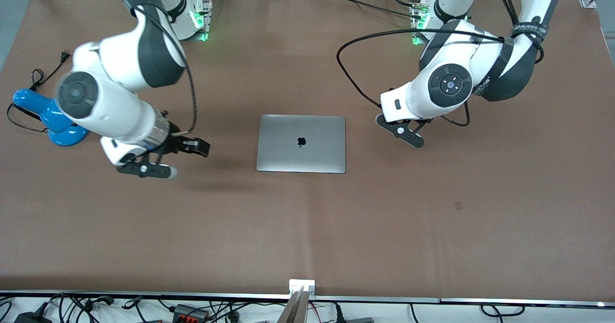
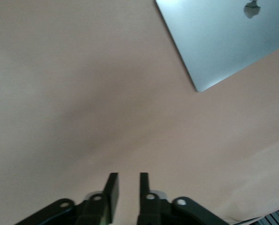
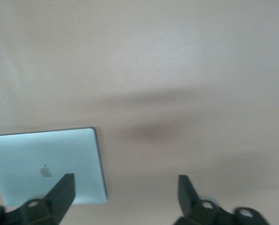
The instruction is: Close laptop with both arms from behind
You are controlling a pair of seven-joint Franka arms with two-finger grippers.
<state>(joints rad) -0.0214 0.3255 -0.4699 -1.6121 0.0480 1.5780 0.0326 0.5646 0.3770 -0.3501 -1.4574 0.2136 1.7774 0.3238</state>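
Observation:
The silver-grey laptop (image 1: 301, 143) lies shut and flat at the middle of the brown table, lid up with its dark apple logo showing. My left gripper (image 1: 414, 140) hovers over bare table beside the laptop, toward the left arm's end. Its fingers (image 2: 112, 187) stand close together with a narrow gap and hold nothing. The laptop's corner shows in the left wrist view (image 2: 223, 42). My right gripper (image 1: 194, 152) hovers over bare table beside the laptop, toward the right arm's end. It is wide open and empty (image 3: 125, 185), with the laptop (image 3: 45, 154) in its wrist view.
A blue hair-dryer-like object (image 1: 50, 118) with a black cord (image 1: 36, 78) lies at the right arm's end of the table. The arms' bases stand along the table's edge farthest from the front camera. A metal bracket (image 1: 301, 284) marks the edge nearest to it.

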